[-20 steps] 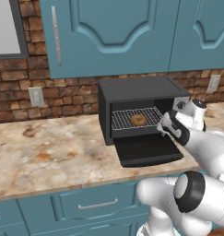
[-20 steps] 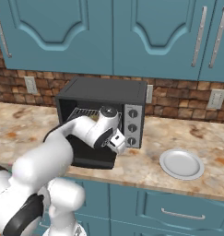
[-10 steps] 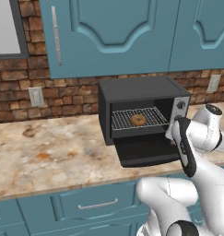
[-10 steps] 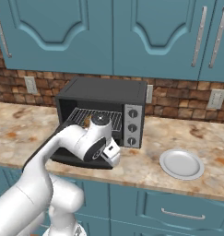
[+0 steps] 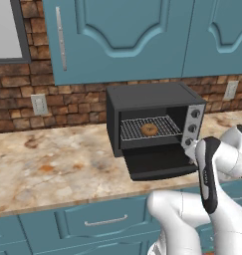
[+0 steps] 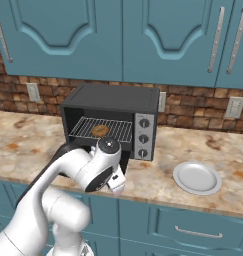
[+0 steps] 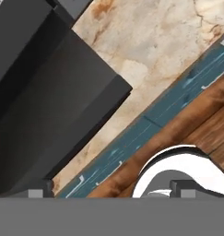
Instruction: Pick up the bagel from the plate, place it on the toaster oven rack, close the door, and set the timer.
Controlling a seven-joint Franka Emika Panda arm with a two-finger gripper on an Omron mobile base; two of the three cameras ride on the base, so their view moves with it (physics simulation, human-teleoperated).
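While the bagel point(image 5: 149, 129) already lies on the toaster oven rack point(image 5: 165, 126), the released, empty claw point(image 7: 109, 192) hangs past the front right corner of the dropped door point(image 7: 49, 110), whose long edge needs lifting.

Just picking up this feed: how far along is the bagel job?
Done: the bagel lies on the toaster oven rack; the plate is bare. In hand: the open, empty gripper hangs over the lowered door, near its corner. Left: closing the door and setting the timer.
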